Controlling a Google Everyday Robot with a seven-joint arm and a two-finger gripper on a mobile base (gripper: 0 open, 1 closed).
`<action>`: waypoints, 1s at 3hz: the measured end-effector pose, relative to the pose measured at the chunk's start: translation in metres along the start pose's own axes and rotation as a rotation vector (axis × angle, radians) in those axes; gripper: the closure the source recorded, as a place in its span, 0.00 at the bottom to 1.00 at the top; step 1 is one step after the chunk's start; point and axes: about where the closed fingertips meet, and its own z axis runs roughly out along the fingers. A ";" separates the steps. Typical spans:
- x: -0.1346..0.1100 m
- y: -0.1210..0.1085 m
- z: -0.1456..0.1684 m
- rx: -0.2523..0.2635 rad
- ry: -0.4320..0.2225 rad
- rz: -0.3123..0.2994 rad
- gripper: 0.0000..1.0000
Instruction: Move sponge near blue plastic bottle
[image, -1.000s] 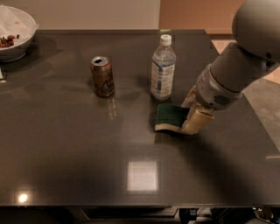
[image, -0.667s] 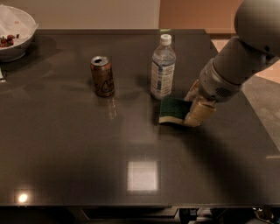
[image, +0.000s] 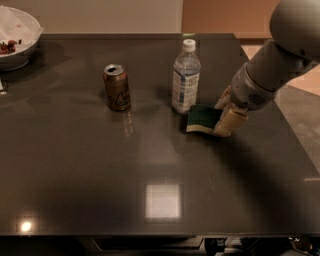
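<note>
The sponge (image: 201, 119), dark green on top with a pale yellow layer below, sits low over the dark table just right of the base of the blue plastic bottle (image: 186, 79). The bottle is clear with a white cap and a pale label, and it stands upright. My gripper (image: 223, 112) reaches in from the right and is opening around the sponge's right end, with one tan finger (image: 229, 122) in front and the other behind. A narrow gap lies between the sponge and the bottle.
A brown-gold drink can (image: 117, 88) stands upright left of the bottle. A white bowl (image: 22, 45) with food sits at the far left corner. The table's right edge (image: 287, 130) runs close behind my arm.
My gripper has carried the sponge a little away from the camera, closer to the bottle's base. The bottle and the can have not moved.
</note>
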 end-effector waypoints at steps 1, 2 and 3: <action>0.007 -0.009 0.003 0.005 0.004 0.011 0.35; 0.006 -0.007 0.003 0.005 0.004 0.009 0.13; 0.005 -0.007 0.003 0.005 0.004 0.007 0.00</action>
